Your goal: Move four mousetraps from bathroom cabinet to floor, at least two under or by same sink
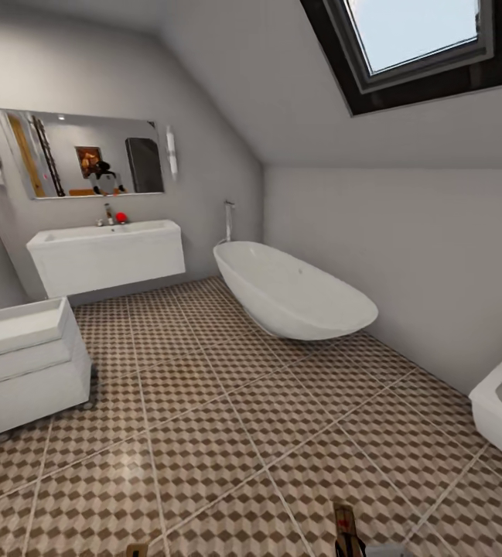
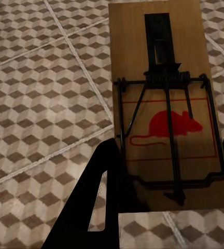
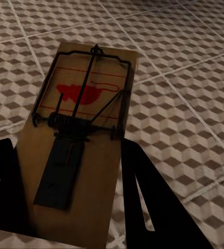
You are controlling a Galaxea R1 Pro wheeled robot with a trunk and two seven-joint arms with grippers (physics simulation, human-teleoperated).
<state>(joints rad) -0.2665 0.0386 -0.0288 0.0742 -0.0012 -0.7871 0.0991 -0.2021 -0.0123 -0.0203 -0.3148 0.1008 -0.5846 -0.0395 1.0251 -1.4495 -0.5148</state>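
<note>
Flat wooden mousetrap (image 2: 169, 109), black wire, red mouse print, clamped in left gripper (image 2: 166, 176); second mousetrap (image 3: 78, 140) gripped by right gripper (image 3: 65, 181), both above cube-patterned bathroom floor (image 1: 227, 418) tiles

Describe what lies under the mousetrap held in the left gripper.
Beneath the mousetrap in the left gripper is the cube-patterned bathroom floor. The tiles directly under the board are covered from sight.
</note>
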